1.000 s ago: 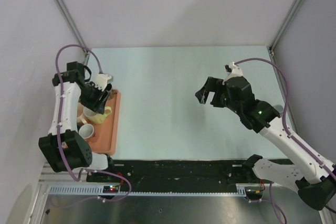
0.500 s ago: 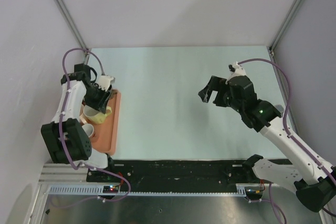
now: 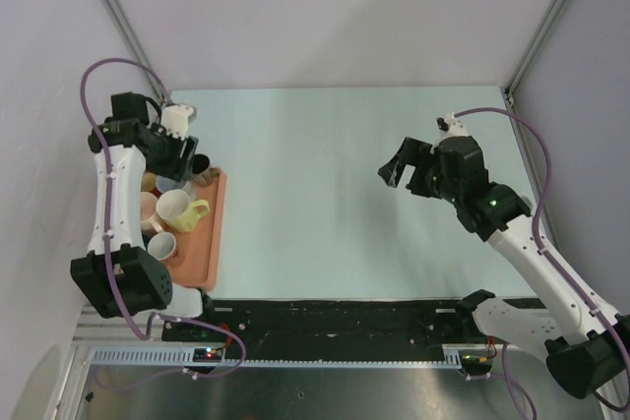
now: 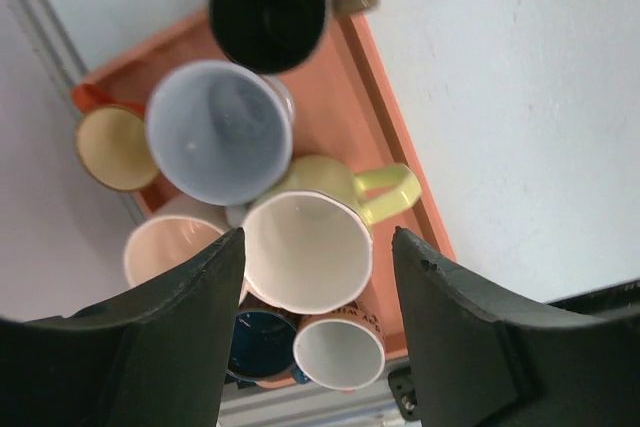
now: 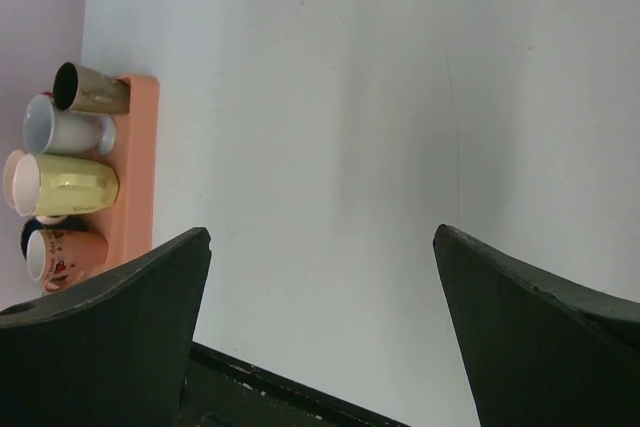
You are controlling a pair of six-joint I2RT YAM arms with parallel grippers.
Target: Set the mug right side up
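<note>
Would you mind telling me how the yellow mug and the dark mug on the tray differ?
The yellow mug is white inside; the dark mug is black inside. The yellow mug sits mid-tray, the dark mug at the far end of the tray. The yellow mug looks wider. Both stand mouth up, handles pointing the same way.

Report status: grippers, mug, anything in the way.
Left gripper open, empty, above tray. Right gripper open over table. Yellow mug upright on tray. Other mugs crowd it.

mugs (image 4: 305, 247) glossy, prob. ceramic, tray (image 4: 345, 97) matt plastic, table (image 4: 520, 97) smooth matt
</note>
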